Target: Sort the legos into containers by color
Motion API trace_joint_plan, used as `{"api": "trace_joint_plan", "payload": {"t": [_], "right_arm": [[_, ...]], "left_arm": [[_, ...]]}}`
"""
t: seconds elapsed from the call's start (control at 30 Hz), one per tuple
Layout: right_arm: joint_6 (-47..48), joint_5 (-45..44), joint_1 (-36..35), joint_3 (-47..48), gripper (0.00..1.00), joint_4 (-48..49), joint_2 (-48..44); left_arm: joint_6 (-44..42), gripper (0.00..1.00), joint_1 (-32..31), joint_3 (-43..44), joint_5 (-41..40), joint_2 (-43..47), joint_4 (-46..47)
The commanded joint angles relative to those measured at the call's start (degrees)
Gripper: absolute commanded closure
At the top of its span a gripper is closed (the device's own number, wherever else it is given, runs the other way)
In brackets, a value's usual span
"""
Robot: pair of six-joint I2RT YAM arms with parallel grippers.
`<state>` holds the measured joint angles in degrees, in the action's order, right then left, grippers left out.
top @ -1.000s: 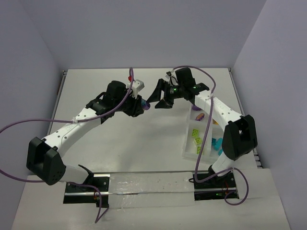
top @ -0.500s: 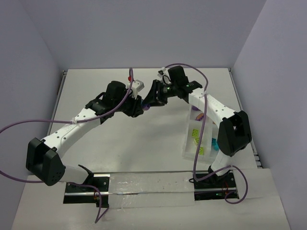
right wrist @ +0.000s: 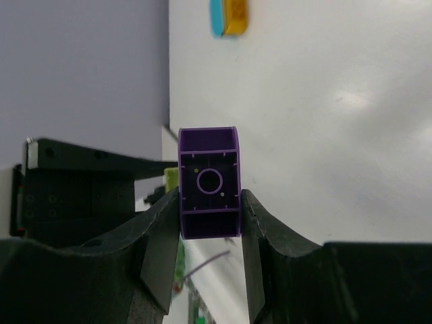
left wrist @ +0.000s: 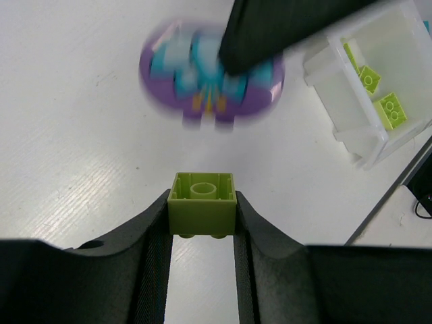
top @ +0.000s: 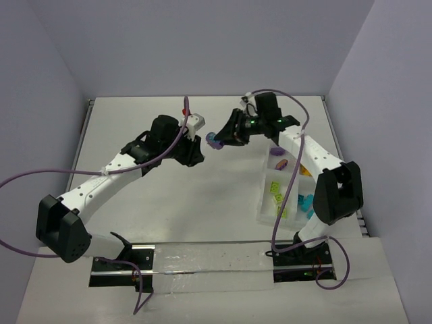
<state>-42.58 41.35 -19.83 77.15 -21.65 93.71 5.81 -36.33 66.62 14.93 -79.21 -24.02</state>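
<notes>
1. Nearest me, a clear strip (top: 209,260) with black brackets lies across the near edge of the table (top: 148,202).
2. On the right side stands the whitish tray (top: 262,206). Its near compartments hold green bricks (top: 276,192) and teal bricks (top: 306,202). Its far ones hold an orange brick (top: 305,171) and a purple piece (top: 279,163).
3. At mid-table, left of the tray, my left gripper (top: 194,154) is clamped on a single green brick (left wrist: 202,202), held above the table with its hollow underside towards my wrist camera.
4. Just to its right, my right gripper (top: 219,138) pinches a purple brick (right wrist: 209,182) by its two sides, hollow side facing my wrist camera. The two held bricks are close together but apart.
5. Beyond the purple brick, in the right wrist view, a joined teal and orange pair (right wrist: 229,17) lies on the table. I cannot find it from overhead.
</notes>
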Motion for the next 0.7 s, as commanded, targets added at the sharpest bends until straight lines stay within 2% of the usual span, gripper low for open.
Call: {"api": "trace_joint_plan", "payload": {"t": [0.0,0.1,0.27,0.5,0.53,0.63,0.67], "right_arm": [[1.21,-7.43,9.87,-2.76,1.00,1.04,-6.15],[3.23,-12.35,14.81,-5.69,1.00,-1.08,-9.30],[7.37,-21.13,23.55,-14.58,1.00,-3.92,-16.84],[11.71,-27.77,27.85,-19.27,1.00,-6.85,-18.98],[11.99,-28.64,27.93,-19.40,0.97,-6.89,-18.80],[12.56,-28.95,28.09,-19.32,0.66,-6.56,-17.61],[12.69,-28.87,28.09,-19.15,0.58,-6.35,-17.30]], "left_arm": [[-0.15,1.00,-1.11,8.81,2.85,-2.86,-1.37],[0.53,1.00,-4.18,13.76,4.40,-6.92,-2.44],[0.52,1.00,-13.30,23.99,0.72,-16.58,-8.97],[2.41,1.00,-20.79,28.42,3.25,-21.84,-7.54],[2.58,1.00,-21.46,28.92,3.50,-22.59,-7.49],[3.45,1.00,-23.08,29.97,3.35,-23.92,-6.57],[3.76,1.00,-23.34,30.22,3.56,-24.53,-6.36]]}}
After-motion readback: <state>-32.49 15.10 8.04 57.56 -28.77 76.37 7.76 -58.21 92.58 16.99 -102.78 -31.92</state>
